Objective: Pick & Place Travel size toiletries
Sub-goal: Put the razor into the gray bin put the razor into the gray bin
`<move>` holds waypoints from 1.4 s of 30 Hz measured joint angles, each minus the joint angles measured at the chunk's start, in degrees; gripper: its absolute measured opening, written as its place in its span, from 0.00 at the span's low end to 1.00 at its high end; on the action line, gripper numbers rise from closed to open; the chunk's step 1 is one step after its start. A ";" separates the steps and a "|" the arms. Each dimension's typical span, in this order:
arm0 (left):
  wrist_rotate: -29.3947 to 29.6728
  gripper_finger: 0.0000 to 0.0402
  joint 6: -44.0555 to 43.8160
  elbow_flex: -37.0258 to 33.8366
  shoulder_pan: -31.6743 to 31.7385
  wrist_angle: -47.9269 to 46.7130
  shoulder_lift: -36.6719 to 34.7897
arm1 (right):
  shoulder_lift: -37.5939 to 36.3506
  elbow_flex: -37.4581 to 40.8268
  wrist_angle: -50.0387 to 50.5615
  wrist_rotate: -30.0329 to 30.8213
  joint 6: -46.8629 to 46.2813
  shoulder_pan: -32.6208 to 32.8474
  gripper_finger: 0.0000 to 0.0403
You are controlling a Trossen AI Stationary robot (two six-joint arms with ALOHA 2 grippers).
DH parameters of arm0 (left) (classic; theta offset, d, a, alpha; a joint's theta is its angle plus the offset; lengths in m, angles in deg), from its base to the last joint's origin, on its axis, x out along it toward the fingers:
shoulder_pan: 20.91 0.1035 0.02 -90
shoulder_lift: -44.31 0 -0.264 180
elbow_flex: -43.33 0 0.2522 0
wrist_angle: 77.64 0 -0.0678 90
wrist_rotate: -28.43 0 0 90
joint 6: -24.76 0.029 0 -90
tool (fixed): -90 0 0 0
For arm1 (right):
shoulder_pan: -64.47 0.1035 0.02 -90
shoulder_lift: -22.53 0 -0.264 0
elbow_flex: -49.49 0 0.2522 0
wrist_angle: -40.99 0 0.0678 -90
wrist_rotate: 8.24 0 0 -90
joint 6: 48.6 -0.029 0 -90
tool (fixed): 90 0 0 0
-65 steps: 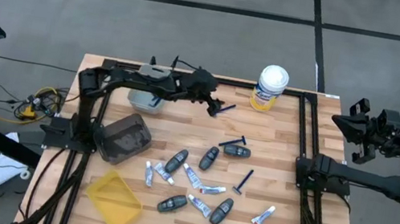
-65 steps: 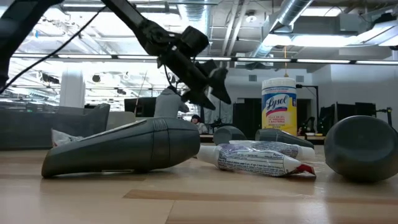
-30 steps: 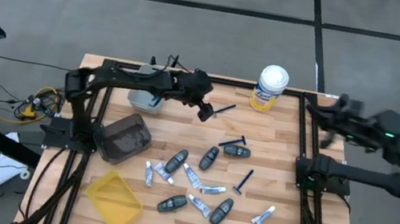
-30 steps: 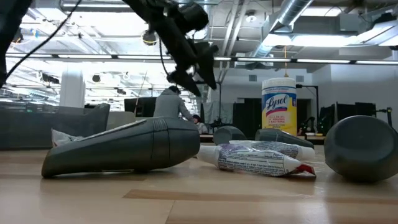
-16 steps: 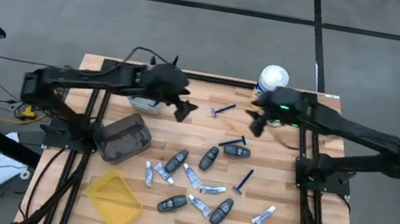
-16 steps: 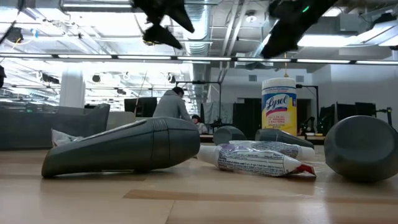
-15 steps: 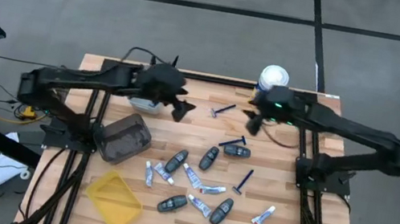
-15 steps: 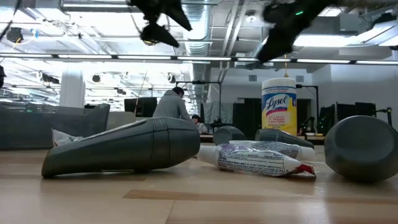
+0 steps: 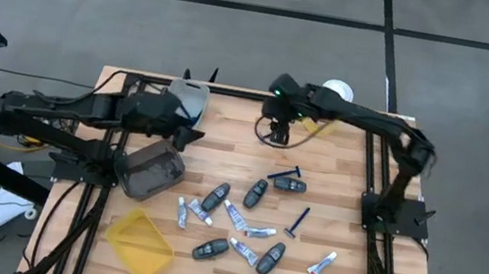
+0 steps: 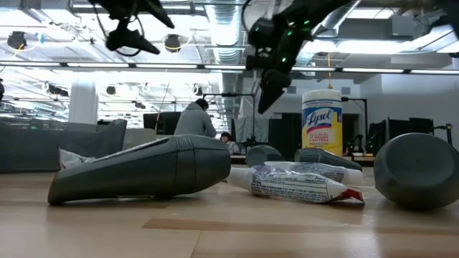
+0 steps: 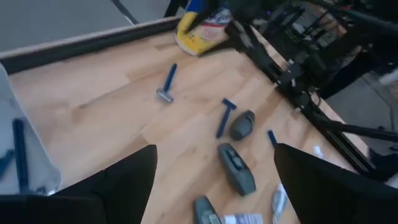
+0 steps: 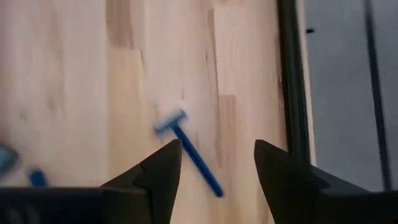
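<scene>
A slim dark-blue razor [image 12: 189,152] lies flat on the wood near the table's far edge. My right gripper [image 12: 217,168] hangs part open well above it, pointing steeply down, one finger on each side and touching nothing. In the high view the right gripper [image 9: 277,133] hides that razor. My left gripper [image 11: 214,186] is open and empty at the table's left [image 9: 188,131], beside a clear container [image 9: 187,98]. More toiletries lie mid-table: grey fobs [image 9: 256,192], white tubes [image 9: 259,231] and razors [image 9: 298,222].
A yellow canister with a white lid [image 9: 336,98] stands at the far edge behind my right arm. A grey bin [image 9: 155,167] and a yellow bin [image 9: 142,244] sit at the left. A dark frame rail [image 12: 292,81] runs close to the lone razor.
My right arm has swung in from the table's right edge toward the far middle and come down over the lone razor, tipping to point downward. My left gripper has drawn back toward the table's left edge and risen. The razor has stayed where it lay.
</scene>
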 joint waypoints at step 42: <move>0.65 0.80 -0.05 -1.24 -3.38 1.10 -2.23 | 23.67 -10.79 10.39 0.04 16.56 -3.66 0.08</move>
